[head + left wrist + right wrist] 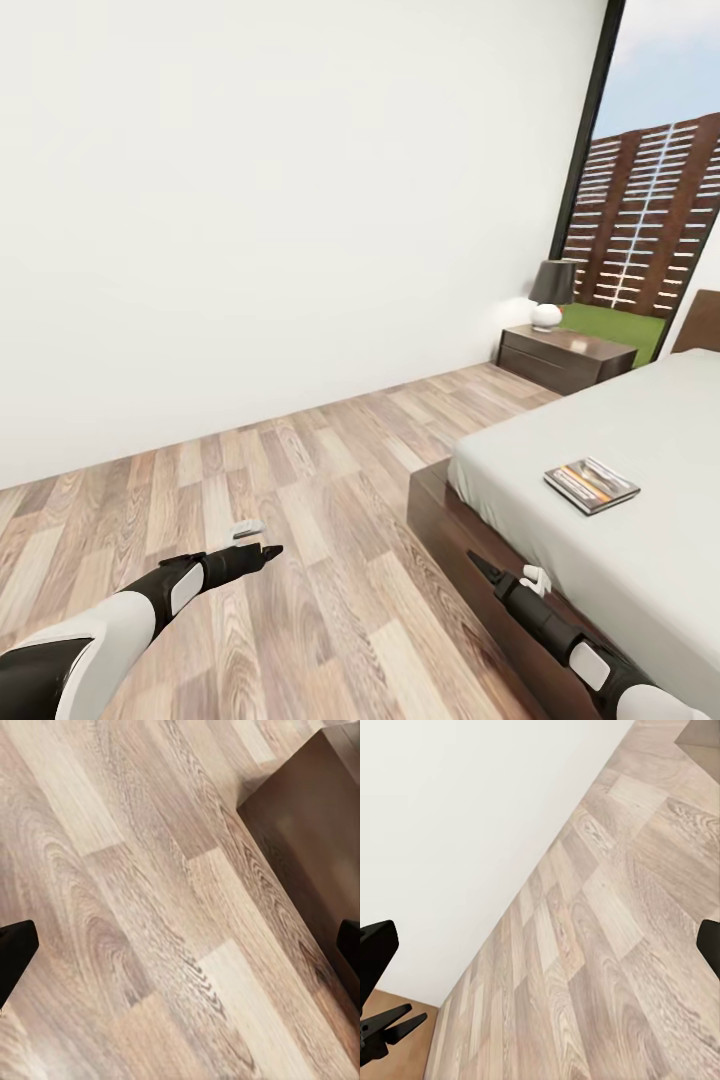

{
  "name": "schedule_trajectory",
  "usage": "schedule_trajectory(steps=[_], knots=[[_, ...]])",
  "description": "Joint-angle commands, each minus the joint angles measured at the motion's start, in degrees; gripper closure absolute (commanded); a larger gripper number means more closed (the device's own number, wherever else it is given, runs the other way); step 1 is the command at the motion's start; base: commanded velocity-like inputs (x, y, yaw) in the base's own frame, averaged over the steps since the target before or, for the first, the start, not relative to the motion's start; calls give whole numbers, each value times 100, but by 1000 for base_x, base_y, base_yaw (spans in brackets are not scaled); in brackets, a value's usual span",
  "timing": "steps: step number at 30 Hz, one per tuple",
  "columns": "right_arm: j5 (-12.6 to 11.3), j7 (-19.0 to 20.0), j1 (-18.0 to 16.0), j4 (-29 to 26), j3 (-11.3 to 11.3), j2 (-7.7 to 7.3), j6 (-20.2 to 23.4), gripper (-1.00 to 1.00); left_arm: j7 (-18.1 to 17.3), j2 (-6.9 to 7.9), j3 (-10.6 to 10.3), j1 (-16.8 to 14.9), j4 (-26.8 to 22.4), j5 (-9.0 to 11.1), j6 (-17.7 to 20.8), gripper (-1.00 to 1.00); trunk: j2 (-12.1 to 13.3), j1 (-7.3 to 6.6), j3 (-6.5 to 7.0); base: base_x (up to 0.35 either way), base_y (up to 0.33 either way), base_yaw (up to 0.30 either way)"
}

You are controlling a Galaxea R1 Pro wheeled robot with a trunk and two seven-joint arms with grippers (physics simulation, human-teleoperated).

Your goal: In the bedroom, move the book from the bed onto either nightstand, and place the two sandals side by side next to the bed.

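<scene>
White walls (250,200) and wood-plank floor (330,480), with tall window (650,200) beyond the bed (620,470). One book (591,485) flat on the bed's grey mattress, near the foot-end edge, long axis slanting across the corner toward the headboard (700,320). Lies ahead of and above the right gripper (484,566), which hangs low against the bed's wooden frame; so right arm plainly nearer, needing to rise and reach inward over the mattress. Left gripper (262,551) well apart from the bed, over bare floor. Both sets of fingers spread open and empty, judging by the wrist views. One nightstand (565,357) past the bed's head end, carrying one lamp (550,293). Sandals: none to count. One small pale thing (244,527) by the left gripper, part of the robot's own wrist.
</scene>
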Motion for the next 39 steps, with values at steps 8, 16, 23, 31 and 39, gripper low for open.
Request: schedule_trajectory(steps=[8,16,23,31,39], knots=[[-9,19,-3,1,-11,-1,34,-100,-21,-6,44,-2,-4,28,53,-100,-2,0,-6,43,15,0],[-12,26,-3,-2,-18,-1,34,-100,-21,-10,39,-2,-4,28,48,-100,-2,0,-6,7,2,0],[-10,22,-3,-3,-13,-1,30,-100,-18,-15,39,-2,-4,28,44,-100,-2,0,-6,1,0,0],[-23,22,-3,-6,-7,-1,54,-100,-17,-30,36,-2,-4,28,43,-100,-2,0,-6,0,0,0],[-20,9,-3,-4,20,5,86,-100,-20,-34,36,-2,-4,28,42,-100,-2,0,-6,0,0,0]])
